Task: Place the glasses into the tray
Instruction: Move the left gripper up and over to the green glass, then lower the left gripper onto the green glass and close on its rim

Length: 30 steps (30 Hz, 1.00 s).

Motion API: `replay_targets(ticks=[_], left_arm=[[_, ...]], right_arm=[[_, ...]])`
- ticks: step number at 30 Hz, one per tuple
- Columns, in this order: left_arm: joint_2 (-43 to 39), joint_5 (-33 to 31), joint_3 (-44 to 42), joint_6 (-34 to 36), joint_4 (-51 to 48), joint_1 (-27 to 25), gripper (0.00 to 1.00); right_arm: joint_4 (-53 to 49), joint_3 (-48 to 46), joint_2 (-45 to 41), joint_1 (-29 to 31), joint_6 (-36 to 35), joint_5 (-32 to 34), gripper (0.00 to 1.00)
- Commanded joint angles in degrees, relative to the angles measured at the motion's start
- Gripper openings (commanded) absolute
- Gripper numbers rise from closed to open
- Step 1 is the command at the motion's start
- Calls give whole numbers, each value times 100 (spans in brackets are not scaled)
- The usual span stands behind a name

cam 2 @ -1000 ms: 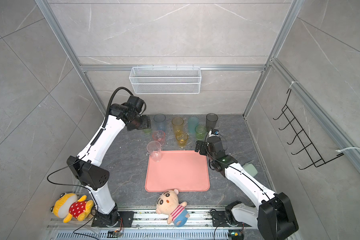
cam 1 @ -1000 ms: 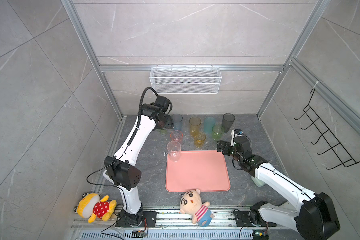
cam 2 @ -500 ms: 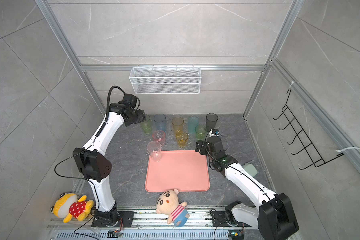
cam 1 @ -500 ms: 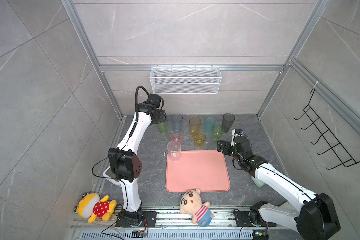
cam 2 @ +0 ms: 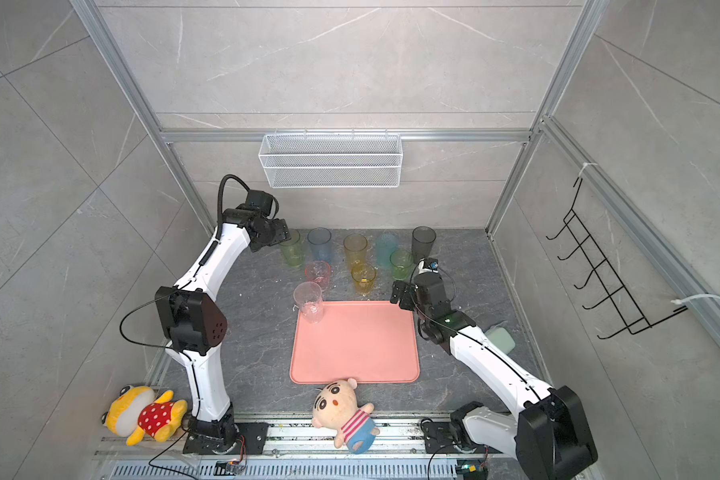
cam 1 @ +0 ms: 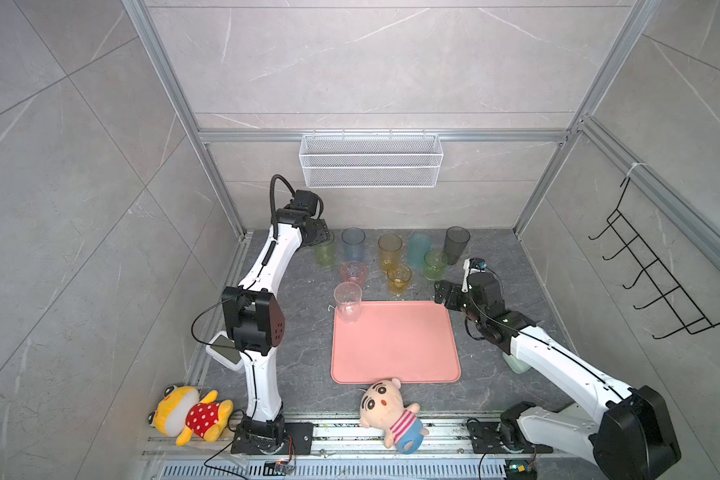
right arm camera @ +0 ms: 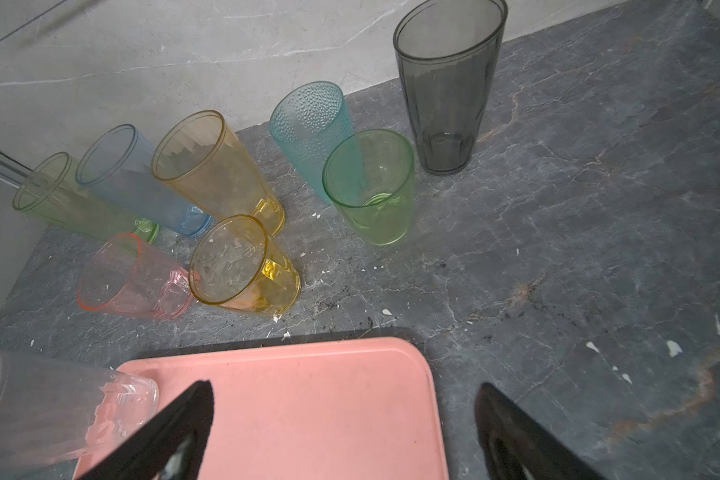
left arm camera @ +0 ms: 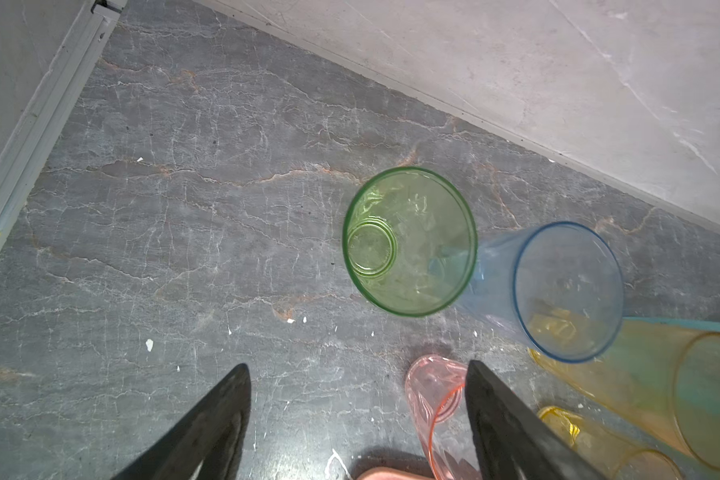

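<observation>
Left pincer hovering wide, empty; tall green glass standing upright just ahead; right pincer, wide too, sitting well apart.

Both top views high overhead, tilted down on everything — wrist views low, close, sharing the tall green glass.

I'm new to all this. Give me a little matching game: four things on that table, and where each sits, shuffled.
Things: 1 clear glass; 2 smoky grey glass; 3 tall green glass; 4 striped doll.
Places: A right end of the back row; B far left corner of the tray; C at the tray's near edge; D left end of the back row.
Pairs: 1-B, 2-A, 3-D, 4-C.
</observation>
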Motion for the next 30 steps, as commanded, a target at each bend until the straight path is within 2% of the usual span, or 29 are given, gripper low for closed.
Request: replay_targets(ticks=[1,10,16,30], left_arm=[[92,220,28,-199,216,106,81],[558,459,254,-348,424,251,77],[1000,428,732,-139,345,288,68],[1268,453,842,3,463,320,45]], right_arm=[[37,18,-30,42,-66,83,99],[-10,61,40,43,-86,99,99],[-109,163,204,46,-85,101,99],[-182,260,344,43,-84,57,99]])
